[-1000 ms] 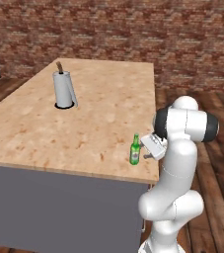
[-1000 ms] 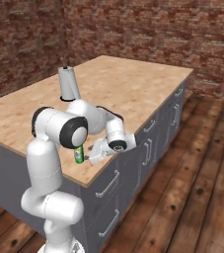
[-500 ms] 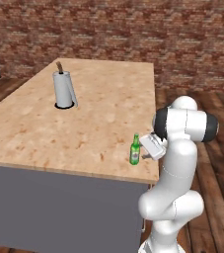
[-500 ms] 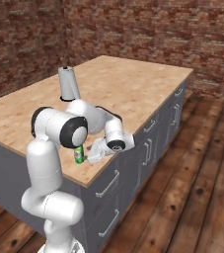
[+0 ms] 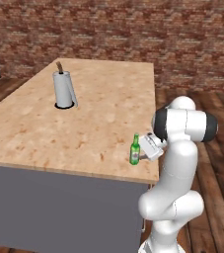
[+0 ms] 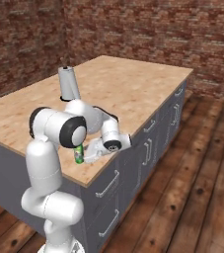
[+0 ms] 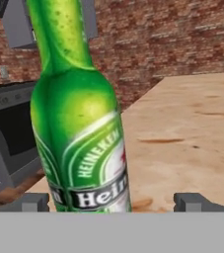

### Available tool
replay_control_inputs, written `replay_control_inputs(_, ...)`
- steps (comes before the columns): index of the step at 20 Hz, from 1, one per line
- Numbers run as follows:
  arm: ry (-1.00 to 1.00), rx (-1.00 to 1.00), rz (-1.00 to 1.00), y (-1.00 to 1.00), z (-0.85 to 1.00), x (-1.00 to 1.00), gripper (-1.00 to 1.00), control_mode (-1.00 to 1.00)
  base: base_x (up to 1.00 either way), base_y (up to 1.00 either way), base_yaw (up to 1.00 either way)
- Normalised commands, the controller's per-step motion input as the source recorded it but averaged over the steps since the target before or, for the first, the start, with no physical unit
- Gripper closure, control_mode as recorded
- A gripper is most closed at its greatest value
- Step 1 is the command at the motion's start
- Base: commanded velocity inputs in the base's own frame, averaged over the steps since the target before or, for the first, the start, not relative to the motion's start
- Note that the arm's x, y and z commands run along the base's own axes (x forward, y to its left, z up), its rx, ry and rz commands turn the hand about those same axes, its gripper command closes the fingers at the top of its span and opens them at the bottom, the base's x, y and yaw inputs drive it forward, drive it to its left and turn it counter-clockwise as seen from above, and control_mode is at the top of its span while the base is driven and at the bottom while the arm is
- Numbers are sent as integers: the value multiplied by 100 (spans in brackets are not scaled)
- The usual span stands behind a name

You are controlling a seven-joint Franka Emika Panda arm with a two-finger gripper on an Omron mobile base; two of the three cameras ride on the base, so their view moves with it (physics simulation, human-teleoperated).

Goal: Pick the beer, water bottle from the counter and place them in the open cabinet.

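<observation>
A grey paper-towel roll (image 5: pixel 64 89) stands upright on a round dark base, well back from the near edge. Behind it all runs a red brick wall (image 5: pixel 133 34). Dark wooden floorboards (image 6: pixel 192 168) spread around the island, whose side carries grey drawers with bar handles (image 6: pixel 148 148).

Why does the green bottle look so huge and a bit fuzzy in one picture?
In the hand view the camera sits right up against the beer, so it looms large and its label looks soft; in the left base view the same beer is small and far away.
</observation>
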Motion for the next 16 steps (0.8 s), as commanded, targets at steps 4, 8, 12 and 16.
replay_control_inputs(4,0,0,0,20,-1,-2,-100,-100,0,0,0)
replay_control_inputs(8,0,0,0,13,-4,-6,-100,-100,0,0,0)
replay_control_inputs(12,0,0,0,5,0,-3,100,-100,0,0,0)
replay_control_inputs(16,0,0,0,-1,0,1,100,-100,0,0,0)
